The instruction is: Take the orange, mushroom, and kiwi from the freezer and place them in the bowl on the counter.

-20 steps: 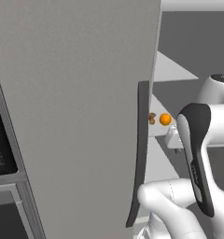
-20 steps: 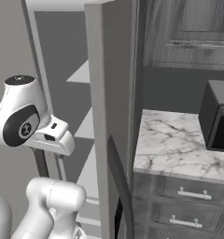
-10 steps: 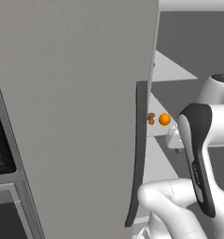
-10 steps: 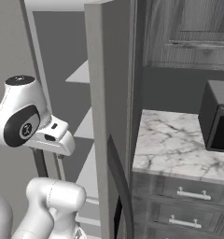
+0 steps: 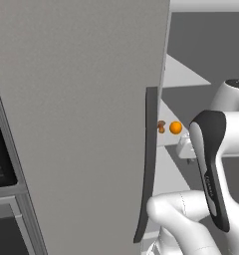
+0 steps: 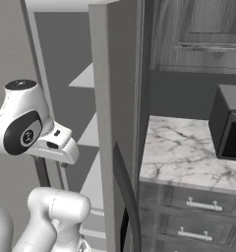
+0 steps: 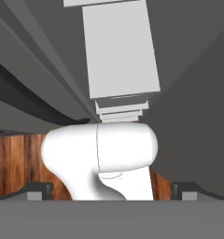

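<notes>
The freezer's grey door (image 5: 81, 124) stands swung open, its long dark handle (image 5: 149, 164) along the edge. Past that edge, on a pale shelf inside, the orange (image 5: 176, 128) sits next to the small tan-brown mushroom (image 5: 161, 126). The kiwi and the bowl are out of view. My white hand (image 5: 185, 147) hangs to the right of and just below the orange, outside the shelf. My gripper (image 7: 112, 190) points down at the wooden floor, open, its fingertips (image 7: 39, 189) wide apart and holding nothing. The counter (image 6: 184, 152) lies right of the freezer.
The open door's edge (image 6: 107, 98) and its handle (image 6: 127, 192) stand between the arm and the counter. A black microwave (image 6: 230, 128) sits at the counter's right end. Dark drawers with silver handles (image 6: 198, 204) run below. Pale shelves (image 6: 93, 133) show inside the freezer.
</notes>
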Available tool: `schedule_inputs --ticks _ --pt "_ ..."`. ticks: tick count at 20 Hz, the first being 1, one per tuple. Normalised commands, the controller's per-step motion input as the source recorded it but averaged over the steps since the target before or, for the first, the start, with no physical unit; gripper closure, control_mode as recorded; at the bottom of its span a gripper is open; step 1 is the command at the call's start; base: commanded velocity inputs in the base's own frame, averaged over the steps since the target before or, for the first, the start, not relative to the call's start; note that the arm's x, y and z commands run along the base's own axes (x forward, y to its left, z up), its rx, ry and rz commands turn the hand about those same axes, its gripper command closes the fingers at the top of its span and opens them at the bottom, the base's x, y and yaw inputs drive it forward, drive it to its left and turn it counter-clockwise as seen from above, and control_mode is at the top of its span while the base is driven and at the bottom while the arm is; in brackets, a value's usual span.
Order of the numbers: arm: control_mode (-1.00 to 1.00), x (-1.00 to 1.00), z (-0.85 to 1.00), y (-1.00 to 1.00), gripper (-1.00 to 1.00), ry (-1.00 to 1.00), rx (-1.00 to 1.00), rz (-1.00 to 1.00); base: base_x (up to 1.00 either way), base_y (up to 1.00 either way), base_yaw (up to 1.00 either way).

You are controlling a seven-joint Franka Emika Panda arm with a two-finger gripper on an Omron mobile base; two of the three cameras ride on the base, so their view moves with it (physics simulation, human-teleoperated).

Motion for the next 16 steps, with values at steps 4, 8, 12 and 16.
schedule_inputs --ticks 4,8,12,16 --pt "1.00 0.00 0.00 0.00 -1.00 0.00 0.00 0.00 0.76 -0.29 0.00" --pt "1.00 0.00 0.00 0.00 -1.00 0.00 0.00 0.00 0.18 -0.24 0.01" --pt "1.00 0.00 0.00 0.00 -1.00 0.00 0.00 0.00 0.31 -0.30 0.04" --pt "1.00 0.00 0.00 0.00 -1.00 0.00 0.00 0.00 0.62 -0.31 0.02"
